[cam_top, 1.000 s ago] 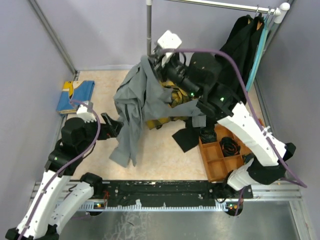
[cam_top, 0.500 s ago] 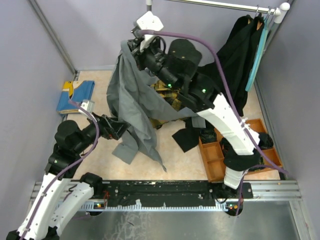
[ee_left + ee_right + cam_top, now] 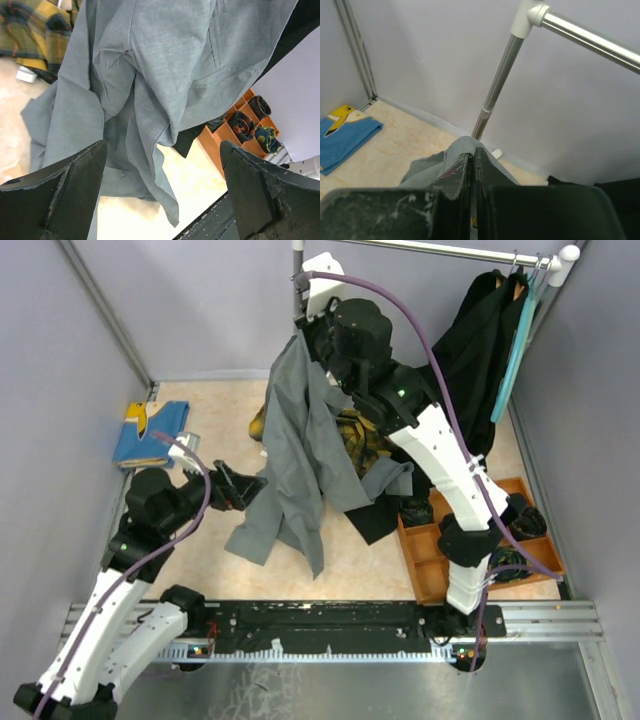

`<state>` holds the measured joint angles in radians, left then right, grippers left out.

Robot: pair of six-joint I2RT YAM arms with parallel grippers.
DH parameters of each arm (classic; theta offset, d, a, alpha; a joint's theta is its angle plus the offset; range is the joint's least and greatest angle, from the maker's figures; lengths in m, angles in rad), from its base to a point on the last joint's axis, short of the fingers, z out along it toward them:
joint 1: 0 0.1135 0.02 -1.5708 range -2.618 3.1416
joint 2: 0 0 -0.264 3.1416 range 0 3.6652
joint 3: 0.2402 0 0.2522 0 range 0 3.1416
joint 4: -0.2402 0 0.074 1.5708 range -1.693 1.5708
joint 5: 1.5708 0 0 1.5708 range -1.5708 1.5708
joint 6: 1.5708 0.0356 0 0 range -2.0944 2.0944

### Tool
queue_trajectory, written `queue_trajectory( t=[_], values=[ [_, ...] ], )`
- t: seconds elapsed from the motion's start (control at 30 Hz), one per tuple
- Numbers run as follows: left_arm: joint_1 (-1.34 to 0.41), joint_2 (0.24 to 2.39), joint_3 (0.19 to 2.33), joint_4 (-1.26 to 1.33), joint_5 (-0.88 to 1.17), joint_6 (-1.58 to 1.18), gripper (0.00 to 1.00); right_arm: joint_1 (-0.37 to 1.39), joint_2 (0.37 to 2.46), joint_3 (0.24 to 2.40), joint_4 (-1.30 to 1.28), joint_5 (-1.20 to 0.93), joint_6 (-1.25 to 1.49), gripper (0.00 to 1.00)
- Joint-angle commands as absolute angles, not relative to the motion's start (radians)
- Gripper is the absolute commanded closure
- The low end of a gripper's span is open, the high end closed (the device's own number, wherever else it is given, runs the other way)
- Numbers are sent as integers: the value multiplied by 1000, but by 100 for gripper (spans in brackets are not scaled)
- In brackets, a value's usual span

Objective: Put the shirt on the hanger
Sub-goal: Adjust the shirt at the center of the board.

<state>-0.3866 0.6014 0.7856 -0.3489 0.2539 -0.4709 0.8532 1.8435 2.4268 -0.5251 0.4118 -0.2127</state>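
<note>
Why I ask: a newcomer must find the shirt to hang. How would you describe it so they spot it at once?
Start at the metal rail across the back; by its upright post the right gripper pinches a cloth. That cloth, draping to the table, is the shirt: plain grey, unlike the yellow plaid garment and black clothes beside it.

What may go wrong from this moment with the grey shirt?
The right gripper pinches only a small fold of the grey shirt, so the cloth may slip out. The shirt hangs bunched in front of the open left gripper, which may catch several layers. The raised fold is close to the rack pole and may snag there.
</note>
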Motion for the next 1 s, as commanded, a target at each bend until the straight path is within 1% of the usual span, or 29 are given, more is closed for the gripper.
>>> queue_trajectory(
  t=[0.0,0.2,0.33,0.4,0.43,0.47,0.5,0.57,0.63,0.7,0.73,0.77,0.8,0.83,0.97],
  values=[
    [-392,698,723,-178,367,-528,1,867,1778,2413,-507,411,-162,100],
    [-421,764,643,-5,369,-560,1,857,1764,2418,-531,391,-131,100],
    [-477,829,595,94,342,-584,1,857,1754,2416,-529,386,-122,100],
    [-513,870,581,146,328,-599,2,856,1748,2414,-529,379,-112,100],
    [-530,892,580,169,319,-604,5,856,1746,2410,-530,376,-108,100],
    [-547,912,583,182,306,-606,9,857,1742,2407,-531,374,-103,100],
    [-562,937,591,188,292,-605,15,856,1737,2402,-531,370,-98,100],
    [-576,986,608,178,252,-609,30,856,1724,2388,-531,357,-82,100],
    [-577,1020,629,158,225,-608,52,856,1703,2368,-528,344,-61,100],
    [-576,1033,666,104,184,-593,76,857,1676,2341,-519,335,-54,100],
    [-575,1027,693,60,155,-577,86,856,1664,2319,-512,328,-56,100],
    [-575,1014,724,19,127,-563,94,857,1631,2296,-500,320,-67,100],
    [-575,997,755,-17,104,-545,98,856,1606,2268,-483,319,-80,100],
    [-576,975,788,-52,78,-524,100,857,1587,2242,-466,319,-92,100],
    [-574,899,982,-242,-41,-429,100,856,1509,2161,-412,344,-128,100]
  ],
)
